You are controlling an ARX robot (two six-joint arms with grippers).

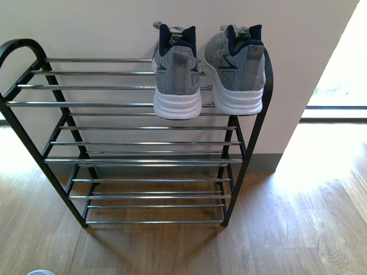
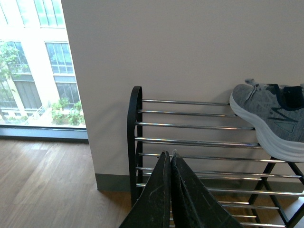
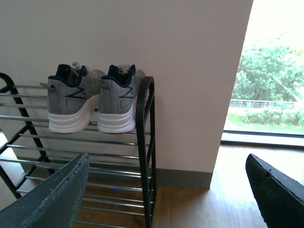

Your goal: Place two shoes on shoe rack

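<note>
Two grey knit sneakers, the left one [image 1: 176,74] and the right one [image 1: 238,71], stand side by side on the top tier of the shoe rack [image 1: 137,104], at its right end, heels toward me. They also show in the right wrist view [image 3: 71,102] [image 3: 118,102]; one shows in the left wrist view [image 2: 275,118]. My left gripper [image 2: 168,154] is shut and empty, facing the rack's left end [image 2: 136,142]. My right gripper [image 3: 166,164] is open and empty, facing the rack's right end post [image 3: 145,142]. The pale blue sandals are out of view, and neither arm shows in the front view.
The rack stands against a white wall [image 1: 114,28] on a wooden floor [image 1: 287,229]. Its lower tiers [image 1: 149,195] hold nothing. Bright windows lie to the left [image 2: 33,61] and to the right [image 3: 270,80]. A pale rounded object [image 1: 41,272] peeks in at the front view's bottom edge.
</note>
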